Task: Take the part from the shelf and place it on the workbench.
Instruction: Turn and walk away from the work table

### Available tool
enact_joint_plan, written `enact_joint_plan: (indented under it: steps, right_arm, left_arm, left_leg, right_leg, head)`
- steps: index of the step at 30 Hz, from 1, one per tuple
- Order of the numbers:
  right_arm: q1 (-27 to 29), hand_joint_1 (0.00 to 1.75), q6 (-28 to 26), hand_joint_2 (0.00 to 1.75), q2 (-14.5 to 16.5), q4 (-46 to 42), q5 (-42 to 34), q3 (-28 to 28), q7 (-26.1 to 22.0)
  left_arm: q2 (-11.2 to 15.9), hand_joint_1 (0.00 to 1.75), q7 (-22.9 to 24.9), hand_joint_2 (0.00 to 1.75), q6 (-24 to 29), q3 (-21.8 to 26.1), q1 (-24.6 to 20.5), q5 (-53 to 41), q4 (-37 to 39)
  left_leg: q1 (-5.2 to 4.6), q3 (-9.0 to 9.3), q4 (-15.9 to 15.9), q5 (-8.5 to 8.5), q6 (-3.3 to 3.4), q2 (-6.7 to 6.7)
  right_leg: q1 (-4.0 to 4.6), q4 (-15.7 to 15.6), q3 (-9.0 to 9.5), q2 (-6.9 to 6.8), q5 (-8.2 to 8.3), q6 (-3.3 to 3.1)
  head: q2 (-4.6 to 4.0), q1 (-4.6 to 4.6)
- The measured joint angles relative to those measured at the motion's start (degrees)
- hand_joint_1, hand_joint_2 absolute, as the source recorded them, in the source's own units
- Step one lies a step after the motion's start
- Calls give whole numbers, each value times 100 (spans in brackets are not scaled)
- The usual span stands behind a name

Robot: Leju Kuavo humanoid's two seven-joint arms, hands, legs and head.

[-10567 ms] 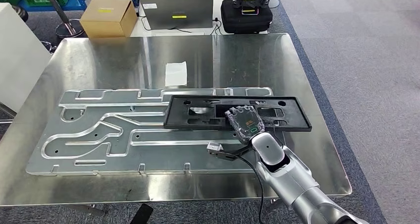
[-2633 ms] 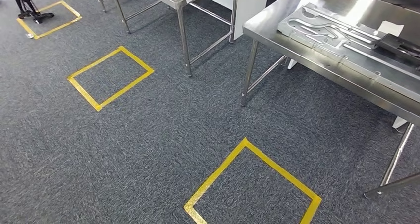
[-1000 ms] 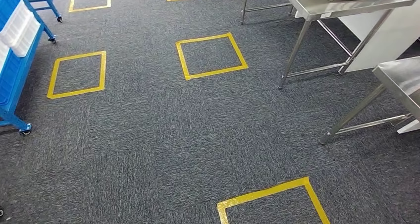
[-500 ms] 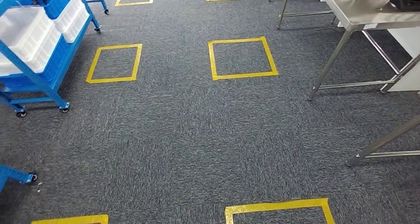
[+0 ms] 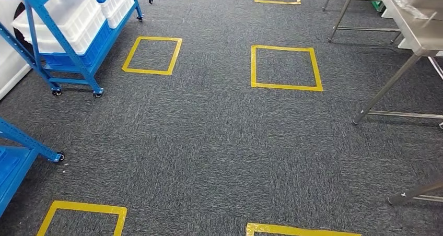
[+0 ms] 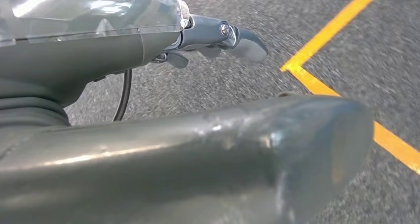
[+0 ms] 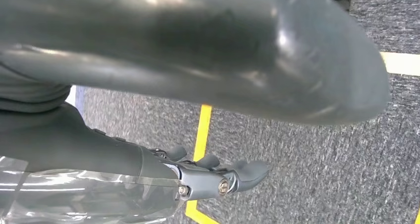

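Observation:
A blue wheeled shelf [image 5: 78,48] stands at the upper left in the head view, with white bins [image 5: 62,14] on its levels. I cannot tell which parts lie in them. My left hand [image 6: 148,50] hangs above the grey carpet, its fingers [image 6: 247,43] held out straight and holding nothing. In the same way my right hand [image 7: 148,167] hangs over the carpet with its fingers [image 7: 247,172] stretched out and nothing in it. A steel table [image 5: 418,35] shows its corner and legs at the upper right.
Grey carpet with yellow taped squares [image 5: 284,67] spreads across the middle. A second blue frame [image 5: 21,142] on castors juts in at the lower left. Another table leg [image 5: 418,191] stands at the lower right.
The camera has turned left: the workbench with the black part has slid off to the right, and the blue shelf with white bins has come in from the left.

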Motion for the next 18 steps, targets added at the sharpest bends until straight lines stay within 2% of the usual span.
enact_joint_plan:
  steps: [1,2,3,4,5,6,7,8,9,10,11,12,13,14,15,16,17,18]
  right_arm:
    - [3,0,0,0,-2,1,2,0,0]
    - [4,0,1,0,-5,1,2,0,1]
    - [8,0,2,0,-9,1,2,-1,2]
    - [16,0,4,0,-12,3,2,-2,7]
    - [19,0,7,0,-14,5,1,-3,11]
    - [19,0,9,0,-14,7,1,-4,16]
    - [14,0,11,0,-14,9,0,-5,20]
    - [2,0,11,0,-14,9,-1,-7,20]
    - [-5,0,10,0,-14,8,-1,-11,21]
    - [-3,0,9,0,-14,8,-2,-18,21]
    - [5,0,7,0,-15,8,-3,-25,22]
    - [18,0,5,0,-15,8,-4,-32,23]
    - [32,0,4,0,-16,9,-4,-37,24]
    - [40,0,4,0,-16,9,-3,-39,25]
    - [44,0,4,0,-16,9,-3,-40,26]
    - [42,0,4,0,-15,9,-2,-41,26]
    - [37,0,4,0,-15,9,-2,-42,26]
    - [30,0,4,0,-14,9,-1,-43,26]
  left_arm:
    - [-1,0,2,0,0,4,1,1,0]
    - [-1,0,5,0,0,7,1,1,0]
    - [-2,0,10,0,0,7,0,1,0]
    - [-1,0,16,0,0,7,-2,1,0]
    - [0,0,22,0,-1,7,-5,1,0]
    - [1,0,27,0,-2,7,-6,3,0]
    - [2,0,31,0,-3,9,-4,4,0]
    - [2,0,34,0,-4,11,-2,7,0]
    - [2,0,38,0,-4,14,2,9,0]
    - [2,0,42,0,-4,18,1,15,0]
    - [2,0,45,0,-3,21,-3,26,0]
    - [3,0,48,0,-3,24,-8,40,0]
    - [3,0,48,0,-3,27,-11,54,0]
    - [4,0,49,0,-4,32,-12,65,0]
    - [4,0,51,0,-4,39,-9,71,0]
    - [4,0,54,0,-4,49,-5,74,0]
    - [4,0,57,0,-4,59,-3,78,0]
    - [4,0,60,0,-4,65,-1,81,0]
  left_leg:
    - [8,0,13,-4,-9,-83]
    - [22,2,38,-14,-28,-170]
    - [37,-1,75,-34,-59,-254]
    - [44,-24,126,-61,-103,-327]
    - [48,-52,176,-84,-151,-394]
    - [48,-87,213,-100,-197,-447]
    - [52,-120,228,-101,-240,-503]
    - [63,-136,228,-94,-276,-565]
    - [72,-150,245,-101,-302,-547]
    - [72,-186,321,-151,-324,-441]
    - [69,-271,509,-267,-339,-281]
    - [65,-414,822,-443,-350,-87]
    - [62,-607,1224,-645,-359,48]
    - [65,-794,1616,-809,-363,104]
    - [65,-919,1881,-886,-357,124]
    - [62,-940,1932,-848,-341,132]
    - [52,-832,1727,-699,-313,150]
    - [33,-629,1342,-493,-272,209]
  right_leg:
    - [-19,-9,-19,7,100,19]
    - [-42,-239,70,31,304,39]
    - [-73,-616,229,108,541,62]
    - [-101,-969,382,263,696,83]
    - [-120,-1222,488,386,788,74]
    - [-124,-1343,536,480,803,51]
    - [-110,-1354,539,504,776,8]
    - [-98,-1354,538,429,783,-50]
    - [-90,-1367,547,357,789,-96]
    - [-85,-1381,556,278,794,-144]
    - [-78,-1394,562,193,800,-186]
    - [-60,-1400,563,106,799,-218]
    - [-36,-1401,560,21,792,-241]
    - [-12,-1401,557,-67,786,-254]
    - [9,-1400,557,-152,778,-263]
    - [27,-1400,563,-232,769,-270]
    - [41,-1400,576,-309,759,-275]
    - [51,-1400,597,-381,746,-275]
  head:
    - [0,-1]
    - [0,-1]
    - [1,2]
    - [1,12]
    - [1,20]
    - [1,25]
    - [1,28]
    - [1,25]
    - [0,20]
    - [0,3]
    - [0,-17]
    - [0,-38]
    - [1,-56]
    - [1,-59]
    - [1,-57]
    - [1,-58]
    - [1,-57]
    - [1,-57]
